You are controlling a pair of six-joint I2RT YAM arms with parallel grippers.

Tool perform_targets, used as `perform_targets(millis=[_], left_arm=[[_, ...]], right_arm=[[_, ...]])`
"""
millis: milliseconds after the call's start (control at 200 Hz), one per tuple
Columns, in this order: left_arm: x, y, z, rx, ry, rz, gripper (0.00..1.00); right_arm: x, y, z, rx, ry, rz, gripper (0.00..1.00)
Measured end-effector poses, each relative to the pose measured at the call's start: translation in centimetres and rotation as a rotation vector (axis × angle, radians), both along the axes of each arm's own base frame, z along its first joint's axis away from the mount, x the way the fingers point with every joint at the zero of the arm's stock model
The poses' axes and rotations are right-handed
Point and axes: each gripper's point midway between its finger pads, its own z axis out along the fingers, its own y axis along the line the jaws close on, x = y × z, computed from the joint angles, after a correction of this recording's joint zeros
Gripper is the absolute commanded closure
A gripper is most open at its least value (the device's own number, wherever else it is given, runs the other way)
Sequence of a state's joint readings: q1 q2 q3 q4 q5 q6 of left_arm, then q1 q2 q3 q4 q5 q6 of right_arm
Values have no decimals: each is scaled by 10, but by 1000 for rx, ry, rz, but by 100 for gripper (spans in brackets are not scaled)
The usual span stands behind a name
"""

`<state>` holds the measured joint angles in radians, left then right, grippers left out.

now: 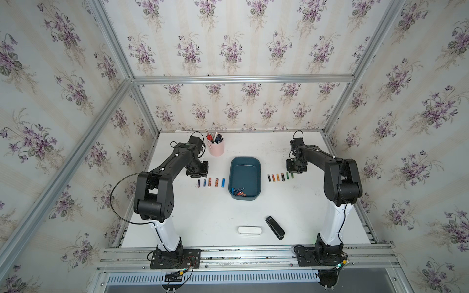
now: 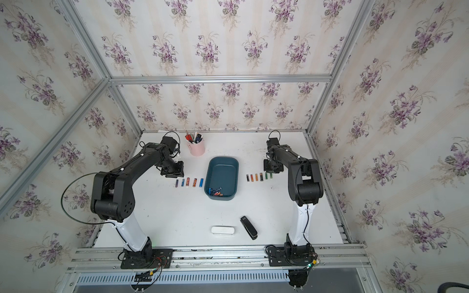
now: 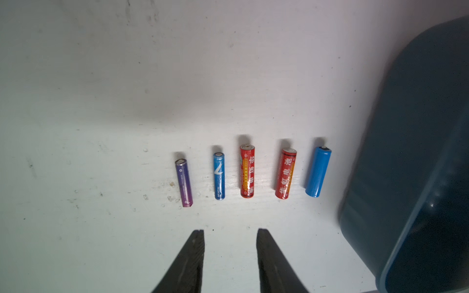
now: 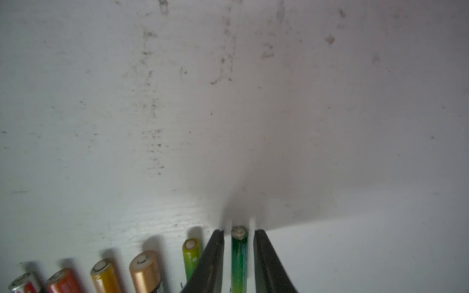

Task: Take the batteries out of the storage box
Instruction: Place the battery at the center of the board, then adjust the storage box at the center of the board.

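My left gripper (image 3: pixel 229 230) hangs empty just beside five batteries (image 3: pixel 247 172), fingers moderately apart. They lie side by side, spaced so each is easy to pick. The box (image 1: pixel 245 172) sits between both rows, with a small heap (image 1: pixel 238 192) in its near corner. My right gripper (image 4: pixel 239 231) straddles a green battery (image 4: pixel 239 256) ending the second row (image 1: pixel 278 177). Its fingers stand narrowly apart and, I judge, grip nothing.

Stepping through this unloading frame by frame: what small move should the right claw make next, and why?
Probably lift straight up. The right claw straddles the green battery with a gap on each side; it lies on the table at the end of its row, and more batteries lie in the storage box.
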<state>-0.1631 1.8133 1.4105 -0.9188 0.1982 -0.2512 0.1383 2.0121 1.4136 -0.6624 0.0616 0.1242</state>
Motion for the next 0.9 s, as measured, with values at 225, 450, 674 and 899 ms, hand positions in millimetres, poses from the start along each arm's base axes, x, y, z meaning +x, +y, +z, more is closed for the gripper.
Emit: perform_targets(millis=[225,450,674,899], left_arm=[[5,-20,15,-10,-37,-29,54],[14,-63,20,-57,-51,-88,51],[27,-104,12,-79,-47,-141,51],[40,-123,0,-82,-36,-162,52]], right_arm=[[5,4,27,28,-58,-2,71],[6,8,51,56,-110,-17,70],[4,14,65,79,-133,-6,70],[0,17,68,94,-127,1,70]])
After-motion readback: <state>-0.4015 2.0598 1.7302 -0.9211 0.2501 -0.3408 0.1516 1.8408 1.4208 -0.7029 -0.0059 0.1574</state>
